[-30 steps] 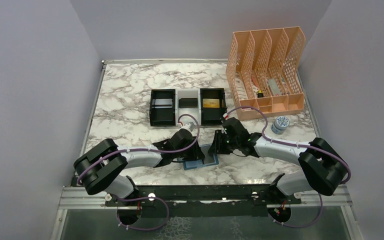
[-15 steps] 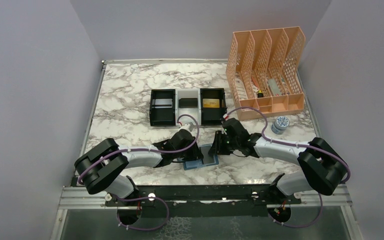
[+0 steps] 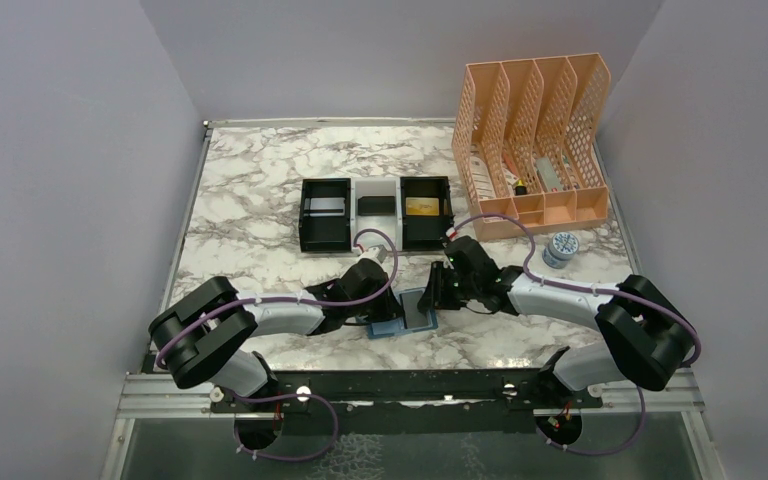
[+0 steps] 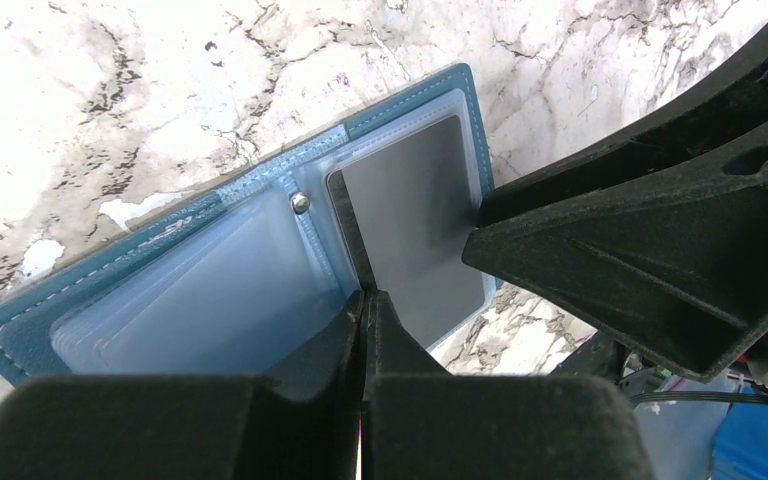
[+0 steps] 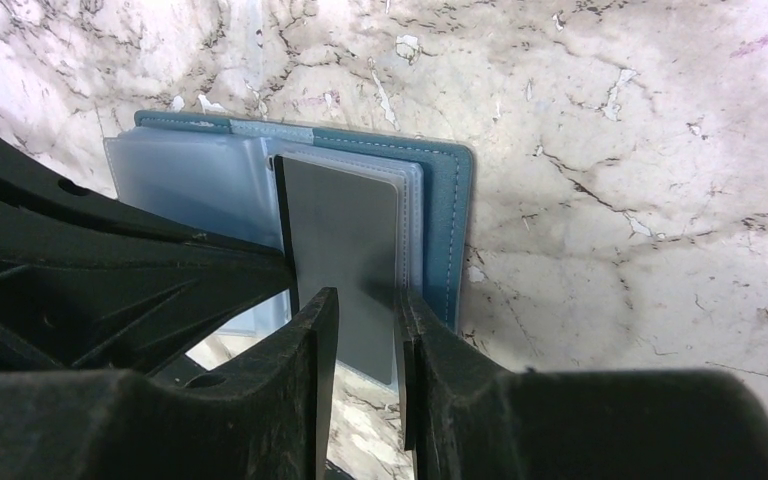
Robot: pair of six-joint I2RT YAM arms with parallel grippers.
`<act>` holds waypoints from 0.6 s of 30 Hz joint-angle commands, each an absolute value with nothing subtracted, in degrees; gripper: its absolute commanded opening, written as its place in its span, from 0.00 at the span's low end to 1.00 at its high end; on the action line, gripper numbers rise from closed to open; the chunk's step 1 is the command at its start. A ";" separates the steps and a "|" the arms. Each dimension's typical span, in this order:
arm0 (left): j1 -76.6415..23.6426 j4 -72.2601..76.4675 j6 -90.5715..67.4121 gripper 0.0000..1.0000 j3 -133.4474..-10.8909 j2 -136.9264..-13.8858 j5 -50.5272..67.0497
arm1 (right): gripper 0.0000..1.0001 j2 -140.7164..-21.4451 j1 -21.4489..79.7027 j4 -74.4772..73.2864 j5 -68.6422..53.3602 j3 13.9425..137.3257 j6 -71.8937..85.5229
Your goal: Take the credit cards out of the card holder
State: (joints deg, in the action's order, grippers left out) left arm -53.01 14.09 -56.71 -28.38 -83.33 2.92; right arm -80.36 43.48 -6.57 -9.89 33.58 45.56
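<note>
Pressing left tool (image 4: 363,297) shut at card holder's (image 4: 200,275) fold, right tool (image 5: 365,300) part-spread over grey card (image 5: 345,220). Lying open, left-right, on marbled surface (image 3: 260,190).

Tally of things on the one marble surface (image 3: 250,190)
There was one card holder (image 4: 210,285) and four credit cards: one grey card (image 4: 415,220) in the holder, plus one silver card (image 3: 325,207), one black card (image 3: 376,205) and one gold card (image 3: 422,207), one to each compartment of the single three-compartment tray (image 3: 325,235); also one peach file rack (image 3: 535,110) with four upright slots, one small round tub (image 3: 560,247), and two end effectors, the left end effector (image 4: 363,300) and the right end effector (image 5: 365,300)
</note>
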 commanded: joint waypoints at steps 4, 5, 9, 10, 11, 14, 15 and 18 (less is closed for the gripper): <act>-53.48 13.07 -56.51 0.00 -26.86 -80.67 0.23 | 0.27 -78.38 43.55 -9.86 -7.21 35.90 43.80; -53.48 12.71 -56.51 0.00 -26.68 -80.15 0.05 | 0.27 -78.07 43.59 -10.09 -7.33 36.14 43.65; -53.50 11.67 -56.50 0.00 -26.21 -78.42 -0.55 | 0.27 -77.13 43.59 -8.92 -9.20 36.37 43.45; -53.51 11.52 -56.51 0.00 -26.06 -78.09 -0.68 | 0.27 -77.27 43.59 -8.50 -10.21 36.45 43.35; -53.46 11.46 -56.51 0.00 -25.98 -77.90 -0.85 | 0.27 -77.57 43.59 -8.06 -11.33 36.54 43.26; -53.47 11.54 -56.60 0.00 -25.82 -77.67 -0.81 | 0.27 -78.89 43.59 -6.75 -13.71 36.53 43.55; -53.50 11.59 -56.60 0.00 -25.88 -77.69 -0.80 | 0.27 -79.28 43.59 -6.53 -13.68 36.29 43.92; -53.45 12.38 -56.34 0.08 -26.01 -77.77 -0.06 | 0.27 -80.20 43.59 -7.64 -10.99 35.64 45.07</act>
State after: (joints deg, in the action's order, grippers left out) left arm -53.12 11.75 -56.69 -26.44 -78.74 0.80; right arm -78.76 43.51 -8.43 -11.53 34.89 44.23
